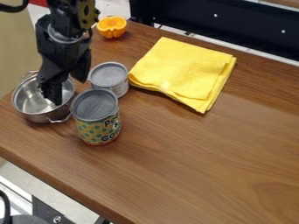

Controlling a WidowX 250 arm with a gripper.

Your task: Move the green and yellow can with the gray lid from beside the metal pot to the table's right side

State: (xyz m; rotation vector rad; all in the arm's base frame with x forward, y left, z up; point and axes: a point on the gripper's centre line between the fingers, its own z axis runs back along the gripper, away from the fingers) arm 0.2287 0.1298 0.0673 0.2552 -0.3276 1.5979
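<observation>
From my remote station, I record the black gripper [68, 91] at the upper left of the camera view, hanging down over a metal pot [30, 115]. The fingers stand wide apart: one extends down inside the pot's rim, and the other hangs above its right side, near the grey-topped can [109, 75]. I find nothing held between them. I cannot tell whether the lower fingertip touches the pot's inner wall. The pot sits upright near the left edge of the wooden surface [204, 162], with one looped handle towards the camera and another at the far side. Just beside it, to its right, stands a can with a dotted label [96, 131], upright, its grey end facing up. The grey-topped can stands upright behind that one; whether the two touch, I cannot determine. Right of the cans I note a yellow cloth [181, 70], folded and lying flat, its layers slightly offset along the right edge. An orange piece [111, 27] rests near the far edge of the surface, beyond the grey-topped can.
</observation>
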